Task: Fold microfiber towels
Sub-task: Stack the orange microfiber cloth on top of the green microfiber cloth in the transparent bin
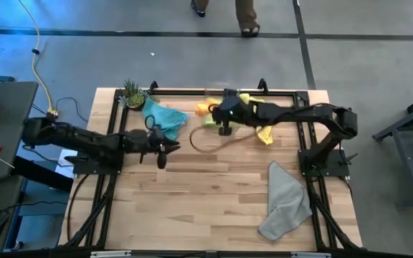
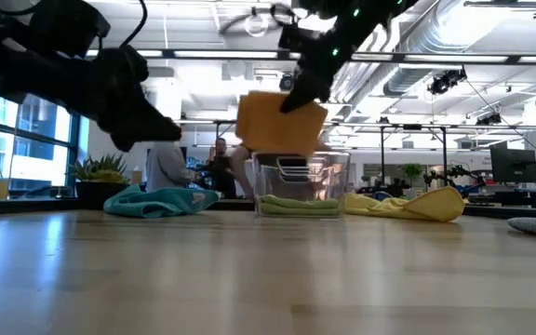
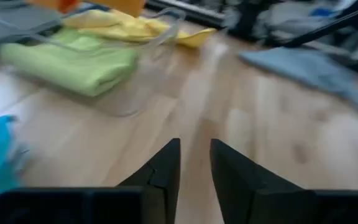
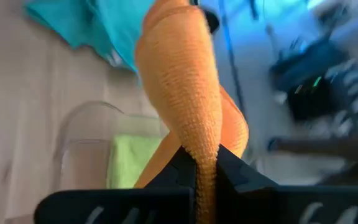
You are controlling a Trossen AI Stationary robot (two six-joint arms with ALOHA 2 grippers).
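My right gripper (image 1: 223,123) is shut on the orange towel (image 2: 280,121) and holds it in the air over the clear plastic bin (image 2: 335,177). A folded lime green towel (image 2: 298,203) lies flat in the bin. The yellow towel (image 2: 417,203) lies crumpled to the right of the bin. The teal towel (image 1: 162,118) lies crumpled at the far left. The grey towel (image 1: 284,201) lies spread at the near right. My left gripper (image 3: 195,163) hovers above the bare table near the teal towel, empty, with a narrow gap between its fingers. My right gripper pinches the orange towel between its two fingers at a thin part (image 4: 205,163). The fingers come from above, slanting down. The towel is lifted clear and hangs below the fingers above the bin (image 4: 86,134).
A small potted plant (image 1: 131,92) stands at the table's far left corner. People stand in the room beyond the table. Bare wood (image 1: 206,208) lies across the near half, left of the grey towel.
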